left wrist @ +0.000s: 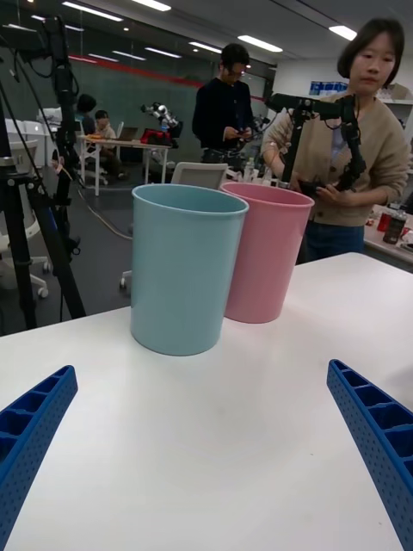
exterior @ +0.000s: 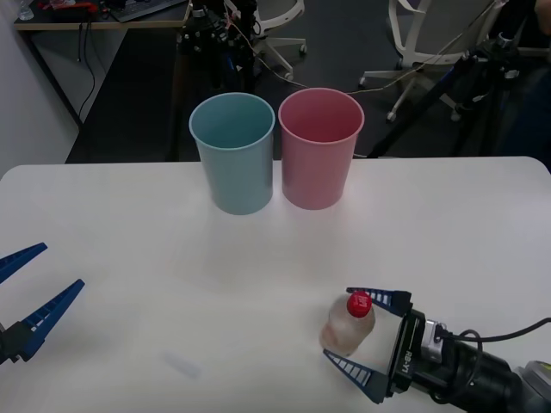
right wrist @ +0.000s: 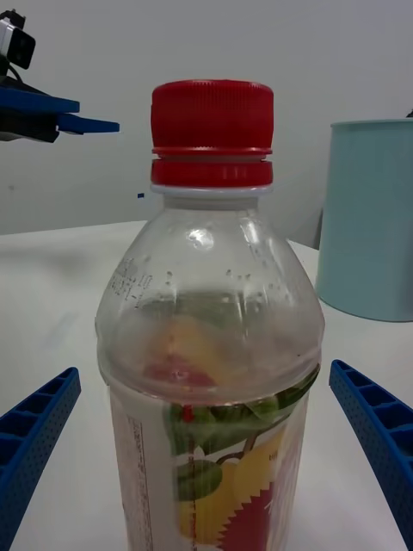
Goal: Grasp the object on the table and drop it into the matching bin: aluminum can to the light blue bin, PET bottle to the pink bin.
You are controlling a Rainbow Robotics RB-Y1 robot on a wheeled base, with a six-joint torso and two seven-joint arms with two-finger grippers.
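Nearest, one PET bottle [exterior: 348, 325] stands upright on the white surface [exterior: 448, 224] at the near right, between the wide-spread blue fingers of the right end effector [exterior: 363, 337], not yet gripped. It looks empty, so likely light, thin-walled, easy to dent and tip, slick plastic; best taken low on the labelled body, below the red cap [right wrist: 212, 133]. Left end effector [exterior: 31, 292] hangs open at the near left, holding nothing. Farther back, two bins touch side by side: one light blue bin [exterior: 232, 153] on the left, one pink bin [exterior: 319, 149] on the right. Count: one bottle, two bins.
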